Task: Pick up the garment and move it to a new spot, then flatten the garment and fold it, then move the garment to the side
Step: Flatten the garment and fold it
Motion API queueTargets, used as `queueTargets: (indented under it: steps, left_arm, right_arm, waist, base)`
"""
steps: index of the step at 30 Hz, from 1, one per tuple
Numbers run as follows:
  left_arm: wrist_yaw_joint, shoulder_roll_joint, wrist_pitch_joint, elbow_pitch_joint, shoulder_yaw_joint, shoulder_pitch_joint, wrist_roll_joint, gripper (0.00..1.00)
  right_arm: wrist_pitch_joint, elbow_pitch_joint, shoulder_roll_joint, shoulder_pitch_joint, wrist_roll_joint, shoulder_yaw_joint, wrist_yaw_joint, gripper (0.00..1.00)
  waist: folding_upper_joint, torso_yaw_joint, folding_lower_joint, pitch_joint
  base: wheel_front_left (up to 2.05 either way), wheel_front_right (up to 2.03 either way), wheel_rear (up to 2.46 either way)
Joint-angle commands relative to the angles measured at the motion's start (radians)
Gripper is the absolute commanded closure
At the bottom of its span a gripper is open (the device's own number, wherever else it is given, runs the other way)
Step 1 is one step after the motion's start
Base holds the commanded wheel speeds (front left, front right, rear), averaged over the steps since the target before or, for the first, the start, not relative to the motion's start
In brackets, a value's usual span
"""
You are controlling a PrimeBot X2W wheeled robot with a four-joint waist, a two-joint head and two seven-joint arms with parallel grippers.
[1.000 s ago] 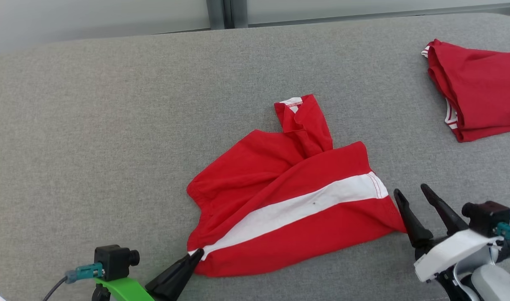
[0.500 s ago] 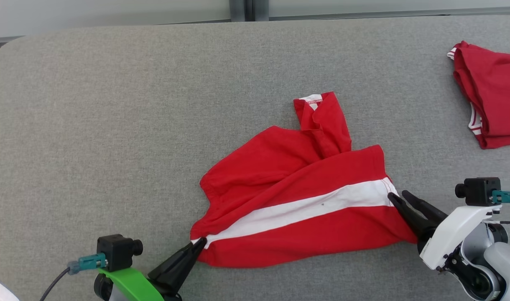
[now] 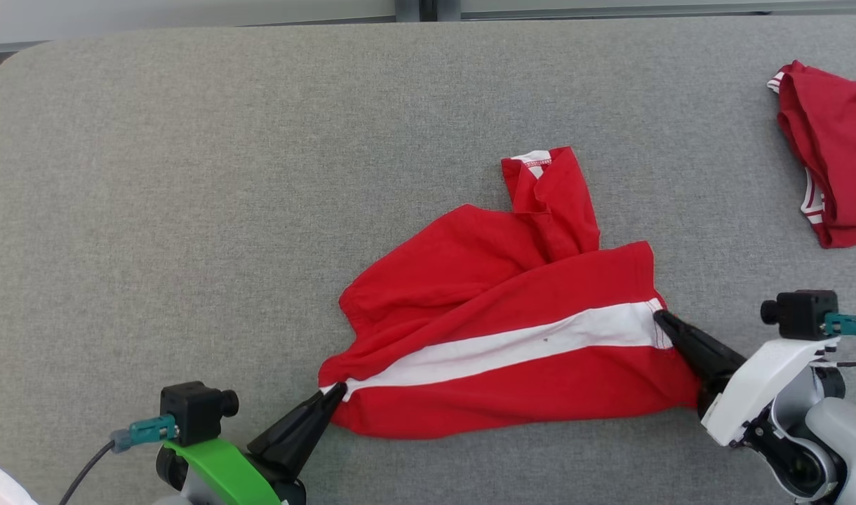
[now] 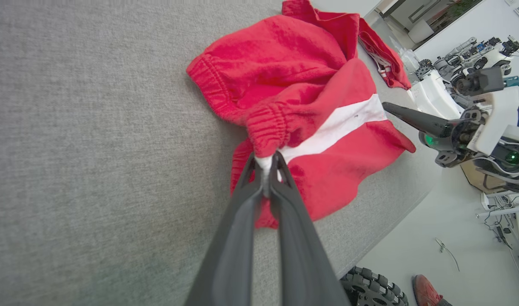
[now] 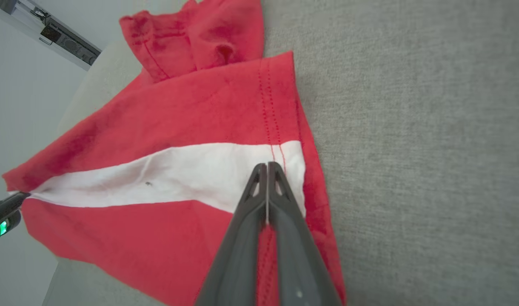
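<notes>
Our left gripper [image 3: 338,388] clamps the crumpled garment [image 3: 512,337] at its eight o'clock corner, our right gripper [image 3: 659,317] is just shut over it at three o'clock; we reckon lifting, flattening and folding remain.

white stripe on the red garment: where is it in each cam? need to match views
Head view: white stripe crosses the centre diagonally, lower left to upper right.
Left wrist view: right of centre, rising from the left gripper toward upper right.
Right wrist view: level band across left and middle, under the right gripper.
Shared landmark: small dark speck on the stripe.
</notes>
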Motion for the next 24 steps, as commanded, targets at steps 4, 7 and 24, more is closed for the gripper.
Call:
queueTargets:
  steps: [4,7,24]
  left_arm:
    - [-0.003,0.019,-0.018,-0.015,0.014,-0.012,0.009,1.0]
    - [-0.003,0.026,-0.027,-0.013,0.028,-0.004,0.019,1.0]
    - [-0.003,-0.002,-0.039,0.007,0.028,-0.026,0.044,1.0]
  right_arm:
    - [-0.045,-0.029,-0.04,-0.017,0.032,0.012,-0.002,1.0]
    - [-0.04,-0.035,-0.059,-0.003,0.061,0.027,-0.002,1.0]
    - [-0.06,-0.013,-0.032,-0.035,0.133,0.111,-0.002,0.93]
  waist:
    - [0.0,-0.003,0.0,-0.002]
    - [0.0,-0.007,0.0,-0.002]
    - [0.0,0.02,0.0,0.043]
  base:
    - [0.0,0.0,0.0]
    - [0.0,0.0,0.0]
    - [0.0,0.0,0.0]
